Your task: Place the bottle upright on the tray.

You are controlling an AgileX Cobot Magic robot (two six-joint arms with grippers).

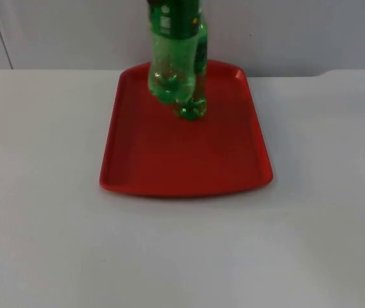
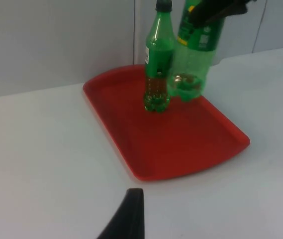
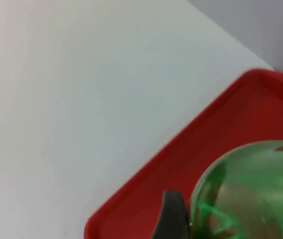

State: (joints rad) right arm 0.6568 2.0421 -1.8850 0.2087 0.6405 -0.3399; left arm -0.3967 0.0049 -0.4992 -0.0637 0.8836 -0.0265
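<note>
A red tray (image 1: 188, 160) lies in the middle of the table. A green bottle (image 1: 198, 90) with a dark cap stands upright on its far half, also seen in the left wrist view (image 2: 157, 64). A second green bottle (image 1: 168, 61) hangs base down just above the tray's far left part, close beside the standing one. My right gripper (image 2: 215, 10) is shut on this bottle's (image 2: 195, 55) upper part. Its clear green base (image 3: 245, 194) shows beside a black fingertip (image 3: 173, 216) over the tray rim (image 3: 191, 134). One left fingertip (image 2: 129, 219) hovers over bare table left of the tray (image 2: 181, 144).
White table top (image 1: 47, 212) surrounds the tray on the left, right and front. The grey partition wall (image 1: 310, 32) rises just behind the tray's far edge.
</note>
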